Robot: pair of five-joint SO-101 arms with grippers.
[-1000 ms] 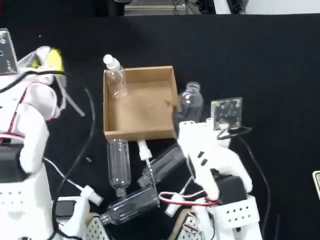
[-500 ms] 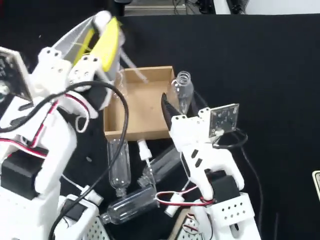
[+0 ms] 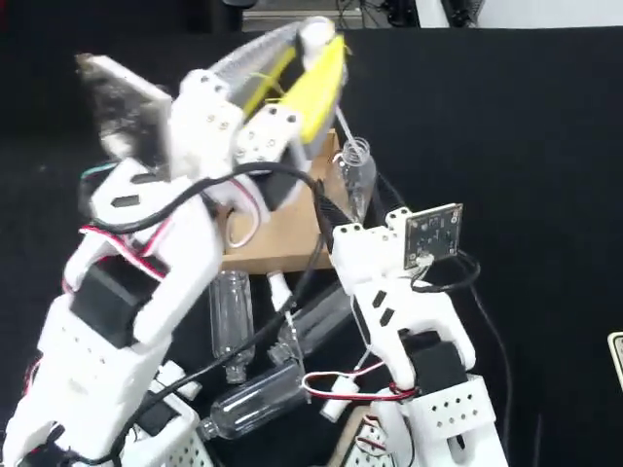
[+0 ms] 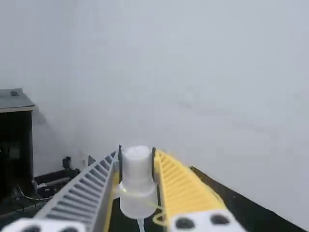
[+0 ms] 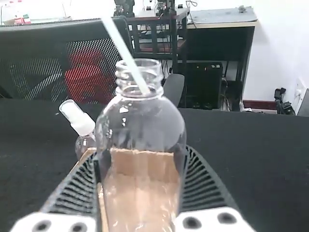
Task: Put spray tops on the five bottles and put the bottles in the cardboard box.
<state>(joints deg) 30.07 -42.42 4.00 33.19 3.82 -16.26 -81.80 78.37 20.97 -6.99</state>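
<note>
Closest to the arm bases, three bottles lie on their sides on the black table [image 3: 545, 146]: the nearest bottle [image 3: 255, 397], a second bottle [image 3: 231, 321] and a third bottle [image 3: 326, 309]. A loose spray top [image 3: 280, 292] lies between the last two.

Just beyond them stands the cardboard box [image 3: 277, 248]. The right wrist view shows a capped bottle [image 5: 79, 126] leaning at the box's far side.

At the box's right edge the right gripper [image 3: 341, 209] [image 5: 140, 162] is closed around the body of an upright bottle [image 3: 356, 175] [image 5: 140, 130]. Its ribbed fingers [image 5: 198, 181] press on both sides, and the open neck rises above them.

Above and farther back, the left gripper [image 3: 321, 39] [image 4: 136, 159] pinches the held spray top [image 3: 316, 31] [image 4: 136, 176] between its grey and yellow fingers, with the cap's head poking out past the tips. Its dip tube [image 3: 343, 126] [image 5: 123, 46] slants down from the claw, and its end sits inside the upright bottle's neck. The cap itself is well apart from the neck.
</note>
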